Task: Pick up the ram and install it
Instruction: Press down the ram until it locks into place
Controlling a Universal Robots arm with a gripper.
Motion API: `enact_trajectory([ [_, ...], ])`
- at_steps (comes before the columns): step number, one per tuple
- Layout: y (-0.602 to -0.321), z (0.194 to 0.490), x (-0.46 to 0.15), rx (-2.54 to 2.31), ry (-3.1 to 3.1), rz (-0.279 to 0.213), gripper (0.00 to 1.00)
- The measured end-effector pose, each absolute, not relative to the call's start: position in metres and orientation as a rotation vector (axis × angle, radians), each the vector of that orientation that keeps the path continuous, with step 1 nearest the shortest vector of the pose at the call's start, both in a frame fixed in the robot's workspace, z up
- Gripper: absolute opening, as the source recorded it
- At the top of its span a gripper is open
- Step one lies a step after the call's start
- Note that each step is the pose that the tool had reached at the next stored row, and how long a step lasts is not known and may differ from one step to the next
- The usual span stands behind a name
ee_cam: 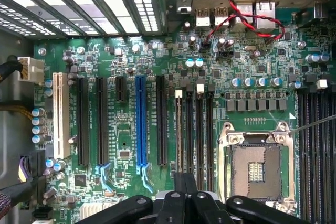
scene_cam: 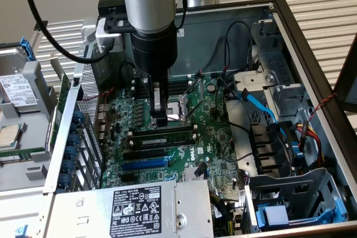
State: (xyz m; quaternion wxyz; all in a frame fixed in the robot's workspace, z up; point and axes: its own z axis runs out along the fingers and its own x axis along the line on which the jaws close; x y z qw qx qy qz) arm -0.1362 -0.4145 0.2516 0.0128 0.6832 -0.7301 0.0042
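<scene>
My fingers point(scene_cam: 160, 116) are pressed together, empty, hanging over the motherboard point(scene_cam: 215, 137). The ram point(scene_cam: 160, 135) lies just below them in a black slot, its long axis running across the exterior view, left to right.

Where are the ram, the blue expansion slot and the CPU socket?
ram point(scene_cam: 162, 132), exterior view, middle of the green stick.
blue expansion slot point(ee_cam: 140, 121), wrist view, middle of its length.
CPU socket point(ee_cam: 255, 169), wrist view, centre of its contact field.
</scene>
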Motion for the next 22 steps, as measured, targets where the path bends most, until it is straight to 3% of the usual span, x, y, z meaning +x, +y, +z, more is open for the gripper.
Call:
enact_trajectory([
  [22,-0.4141,0.2418,-0.1361,1.761,-2.569,0.005,0.11],
])
